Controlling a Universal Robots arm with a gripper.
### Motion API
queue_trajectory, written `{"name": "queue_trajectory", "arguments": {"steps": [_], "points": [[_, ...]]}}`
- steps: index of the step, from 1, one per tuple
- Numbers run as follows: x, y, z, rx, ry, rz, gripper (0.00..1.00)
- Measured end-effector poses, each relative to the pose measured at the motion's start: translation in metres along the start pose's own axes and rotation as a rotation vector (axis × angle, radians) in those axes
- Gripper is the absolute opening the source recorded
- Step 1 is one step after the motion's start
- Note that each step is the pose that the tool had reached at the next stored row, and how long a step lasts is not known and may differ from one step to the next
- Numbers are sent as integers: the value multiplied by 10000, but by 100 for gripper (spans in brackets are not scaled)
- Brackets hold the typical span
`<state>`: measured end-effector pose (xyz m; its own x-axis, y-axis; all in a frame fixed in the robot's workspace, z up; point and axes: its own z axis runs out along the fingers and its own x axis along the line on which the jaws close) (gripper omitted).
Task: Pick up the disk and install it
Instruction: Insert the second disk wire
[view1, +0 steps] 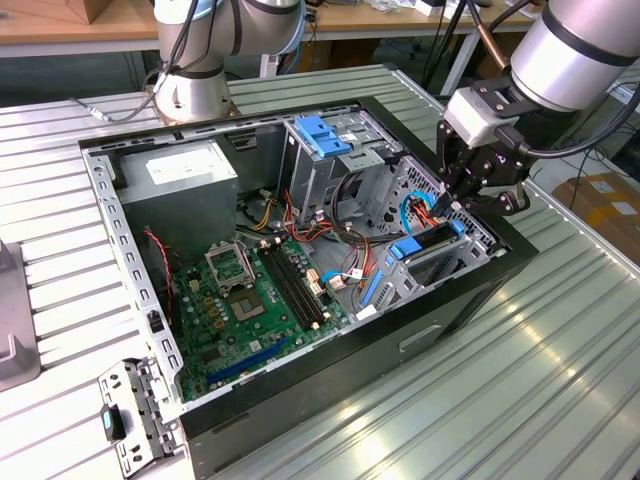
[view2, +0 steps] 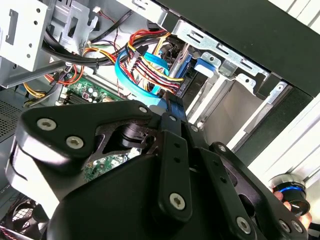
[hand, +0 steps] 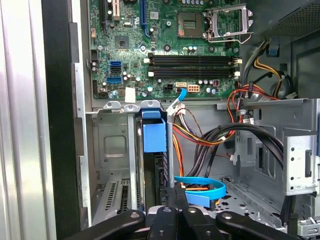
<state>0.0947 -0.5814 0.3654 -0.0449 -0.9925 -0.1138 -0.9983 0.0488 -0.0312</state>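
Observation:
The disk (view1: 428, 242), a dark drive in a bright blue carrier, stands on edge in the drive bay at the front corner of the open computer case (view1: 470, 300), on the exterior view's right. My gripper (view1: 451, 210) reaches down beside it and looks shut at the blue cable. In the first wrist view the disk's blue tab (hand: 154, 132) and dark body run between the bay's metal walls, and the black gripper (hand: 170, 214) is shut beside its near end. In the second wrist view the gripper (view2: 170, 111) leads into the bay beside the disk's blue carrier (view2: 206, 64).
Bundled red, yellow and black wires (hand: 200, 137) and a blue flat cable (hand: 200, 189) lie right beside the bay. The green motherboard (view1: 250, 300), grey power supply box (view1: 180, 170) and light-blue latch cage (view1: 325, 135) occupy the case. A loose metal bracket (view1: 135, 415) lies on the ribbed table.

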Motion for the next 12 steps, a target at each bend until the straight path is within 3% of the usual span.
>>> {"name": "queue_trajectory", "arguments": {"steps": [3,6,8,10,11,12], "points": [[-2,-1,-16,0,-5,0,11],[-8,-3,-74,-3,-85,3,11],[-15,-4,-126,-9,-192,7,11],[-19,-5,-166,-15,-346,13,11],[-20,-6,-179,-20,-440,16,11],[-18,-7,-191,-26,-597,22,11]]}}
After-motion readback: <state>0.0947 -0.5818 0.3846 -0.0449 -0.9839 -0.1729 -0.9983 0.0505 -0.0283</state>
